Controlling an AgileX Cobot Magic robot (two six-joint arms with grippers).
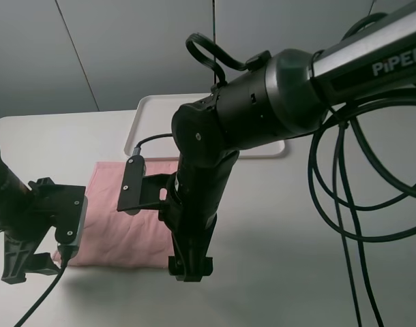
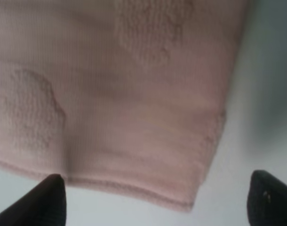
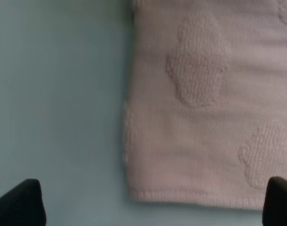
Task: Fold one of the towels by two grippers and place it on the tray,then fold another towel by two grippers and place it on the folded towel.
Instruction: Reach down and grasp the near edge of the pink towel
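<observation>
1. Two tools are seen over the desk (image 1: 296, 259), each spread wide with nothing held between its fingers.
2. The left tool (image 1: 27, 269) (image 2: 160, 207) is placed at the pink towel's (image 1: 119, 231) (image 2: 115, 103) (image 3: 204, 117) near left corner; that corner is framed between its fingertips in the left wrist view.
3. The right tool (image 1: 189, 269) (image 3: 150, 207) is held at the towel's near right corner, with the hem seen between its fingertips; whether the cloth is touched cannot be told.
4. The pink towel is laid flat on the left half of the desk, toward the near edge, and raised cloud-like patches are shown on it.
5. The tray (image 1: 153, 112) is set toward the far edge, just beyond the towel, and is partly hidden by the right arm.
</observation>
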